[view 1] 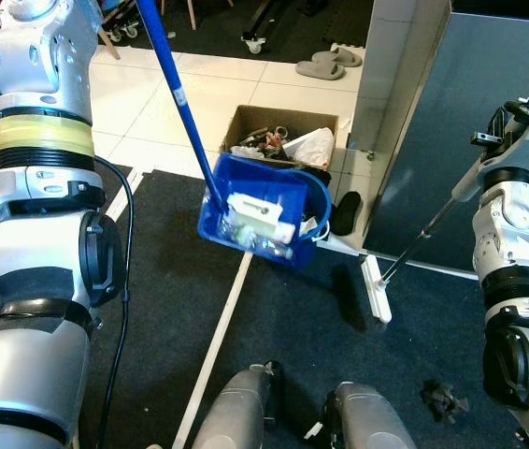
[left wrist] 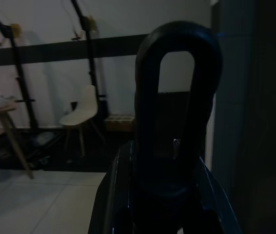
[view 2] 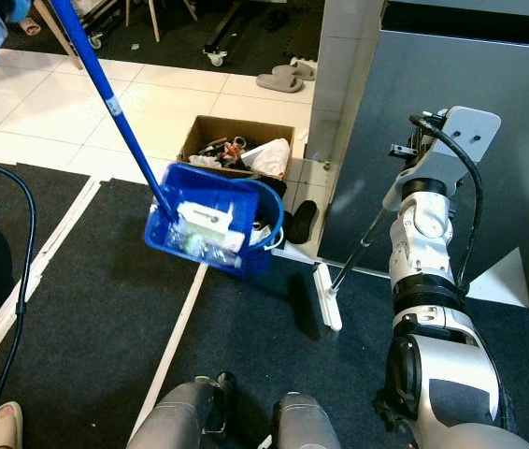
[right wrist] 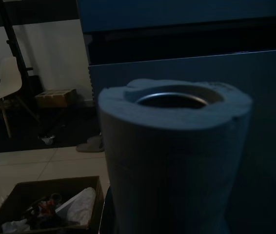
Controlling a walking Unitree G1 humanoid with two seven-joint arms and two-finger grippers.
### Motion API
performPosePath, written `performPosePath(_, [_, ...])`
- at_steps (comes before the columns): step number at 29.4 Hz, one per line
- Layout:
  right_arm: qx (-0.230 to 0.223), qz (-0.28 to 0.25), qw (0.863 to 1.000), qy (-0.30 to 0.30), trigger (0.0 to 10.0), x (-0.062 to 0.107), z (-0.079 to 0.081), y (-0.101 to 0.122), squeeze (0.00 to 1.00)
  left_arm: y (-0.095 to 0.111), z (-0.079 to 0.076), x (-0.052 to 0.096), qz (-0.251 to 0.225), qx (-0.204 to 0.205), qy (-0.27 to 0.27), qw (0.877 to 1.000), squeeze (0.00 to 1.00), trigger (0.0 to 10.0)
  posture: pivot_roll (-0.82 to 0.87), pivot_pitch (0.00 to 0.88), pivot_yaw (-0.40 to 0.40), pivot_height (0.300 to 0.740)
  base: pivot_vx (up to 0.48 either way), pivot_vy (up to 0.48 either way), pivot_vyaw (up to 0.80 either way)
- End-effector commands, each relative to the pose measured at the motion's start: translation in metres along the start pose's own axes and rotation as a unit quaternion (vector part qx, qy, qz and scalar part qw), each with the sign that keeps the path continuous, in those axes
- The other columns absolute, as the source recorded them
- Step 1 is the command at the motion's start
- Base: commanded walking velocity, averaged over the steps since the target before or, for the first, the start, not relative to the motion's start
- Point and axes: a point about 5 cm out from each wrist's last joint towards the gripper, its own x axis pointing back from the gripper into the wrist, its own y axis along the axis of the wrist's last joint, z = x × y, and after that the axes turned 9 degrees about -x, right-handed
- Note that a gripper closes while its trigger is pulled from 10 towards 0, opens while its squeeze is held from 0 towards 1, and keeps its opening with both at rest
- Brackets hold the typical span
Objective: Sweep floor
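A blue dustpan point(view 1: 260, 210) full of litter hangs tilted over the dark mat, just in front of a cardboard box point(view 1: 255, 122). Its long blue handle point(view 1: 176, 94) runs up to my raised left arm point(view 1: 40, 94). In the left wrist view the handle's dark looped end point(left wrist: 177, 97) stands close before the camera, gripped below. My right gripper point(view 2: 397, 187) holds a thin broom handle point(view 1: 423, 234). The white broom head point(view 1: 375, 290) rests on the mat. The handle's tube end point(right wrist: 174, 146) looms large in the right wrist view. A small dark clump of debris point(view 1: 444, 398) lies on the mat.
The cardboard box holds rubbish and stands on the pale tiles. A black shoe point(view 1: 346, 212) lies beside a tall grey panel point(view 1: 461, 140). Grey slippers point(view 1: 330, 64) sit farther back. A white strip point(view 1: 222, 327) crosses the mat. My legs point(view 1: 246, 412) are at the near edge.
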Motion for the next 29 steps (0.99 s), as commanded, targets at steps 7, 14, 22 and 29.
performPosePath(7, [-0.007,-0.025,1.0,0.008,10.0,-0.0033,0.0054,0.0089,0.0,0.0103,0.0049,0.0005,-0.032,-0.004,0.02,0.999,0.0,10.0,-0.03,0.0,0.06,0.74,0.0,0.0,0.0])
performPosePath(14, [-0.007,-0.024,1.0,0.01,10.0,-0.0036,0.007,0.0085,0.0,0.0074,0.0068,0.001,-0.03,-0.018,0.03,0.999,0.0,10.0,-0.03,0.0,0.056,0.74,0.123,0.0,0.0])
performPosePath(22, [-0.005,-0.023,1.0,0.009,10.0,-0.0039,0.0059,0.0091,0.0,0.0058,0.0057,0.0008,-0.03,-0.014,0.029,0.999,0.0,10.0,-0.04,0.0,0.054,0.74,0.48,0.0,0.0])
performPosePath(29, [-0.006,-0.023,1.0,0.008,10.0,-0.0036,0.0057,0.0087,0.0,0.0057,0.006,0.0008,-0.029,-0.015,0.028,0.999,0.0,10.0,-0.03,0.0,0.057,0.74,0.48,0.0,0.0])
